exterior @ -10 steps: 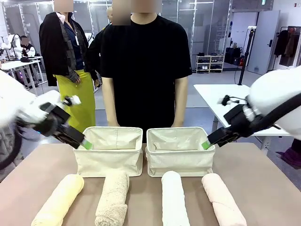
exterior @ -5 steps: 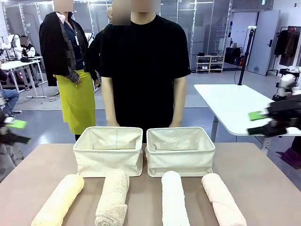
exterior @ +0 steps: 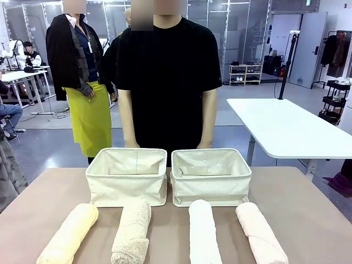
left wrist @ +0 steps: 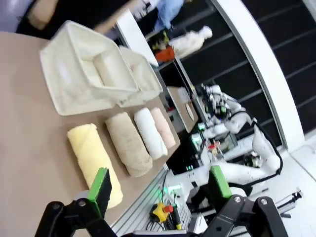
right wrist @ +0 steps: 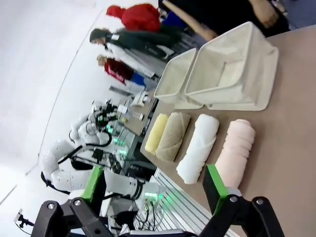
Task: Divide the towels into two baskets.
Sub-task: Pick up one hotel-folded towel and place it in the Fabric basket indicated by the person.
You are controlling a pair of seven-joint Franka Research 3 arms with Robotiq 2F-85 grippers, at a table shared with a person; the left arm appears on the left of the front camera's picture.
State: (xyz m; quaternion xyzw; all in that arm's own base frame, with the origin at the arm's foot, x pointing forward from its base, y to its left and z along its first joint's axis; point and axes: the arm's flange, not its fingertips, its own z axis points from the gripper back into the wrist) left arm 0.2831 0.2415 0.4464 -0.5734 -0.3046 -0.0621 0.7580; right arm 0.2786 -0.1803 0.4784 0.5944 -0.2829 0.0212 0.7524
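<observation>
While the left basket (exterior: pixel 127 190) and the right basket (exterior: pixel 212 190) stand side by side, almost touching, toward the far side of the counter (exterior: pixel 308 203), the four rolled towels lie in a row just in front of them, none in a basket: from the robot's left, the yellow towel (exterior: pixel 69 234), the beige towel (exterior: pixel 132 228), the white towel (exterior: pixel 203 234) and the pink towel (exterior: pixel 261 234). A person (exterior: pixel 168 82) stands just behind the baskets. The left hand (left wrist: pixel 160 182) hangs well apart from the row on the yellow towel's side, fingers spread wide around nothing; the right hand (right wrist: pixel 153 183), on the pink towel's side, is equally wide open and holds nothing.
</observation>
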